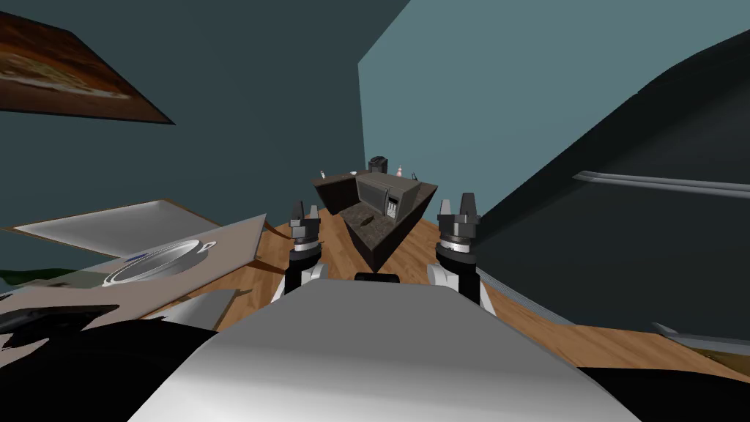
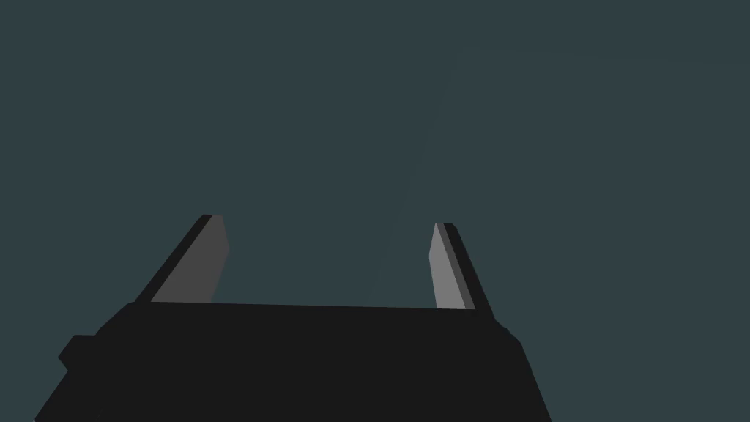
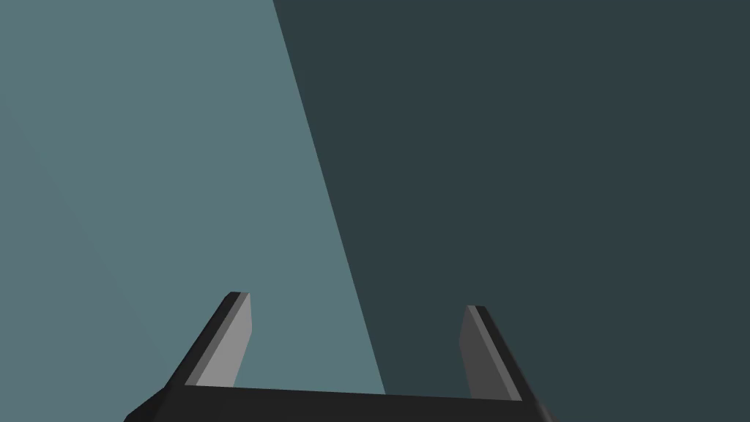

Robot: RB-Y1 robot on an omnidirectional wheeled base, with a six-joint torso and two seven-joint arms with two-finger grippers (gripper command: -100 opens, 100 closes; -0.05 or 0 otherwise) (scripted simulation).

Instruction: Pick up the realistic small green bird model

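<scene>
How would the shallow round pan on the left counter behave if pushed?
The pan looks metallic and rigid, so it is probably stiff. Its wide, low shape suggests it would slide on the counter rather than tip.

The floor [image 1: 344,245] is brown planked wood, the far worktop [image 1: 370,223] dark mottled brown under a grey microwave [image 1: 384,196]. Left, a silvery pan [image 1: 157,262] sits on a tan worktop [image 1: 234,238]. The left gripper [image 2: 327,220] has grey fingers [image 2: 209,256] on a black body.

microwave [image 1: 387,196]: 1 | pan [image 1: 157,262]: 1 | counter [image 1: 364,221]: 2 | wall picture [image 1: 66,73]: 1
</scene>
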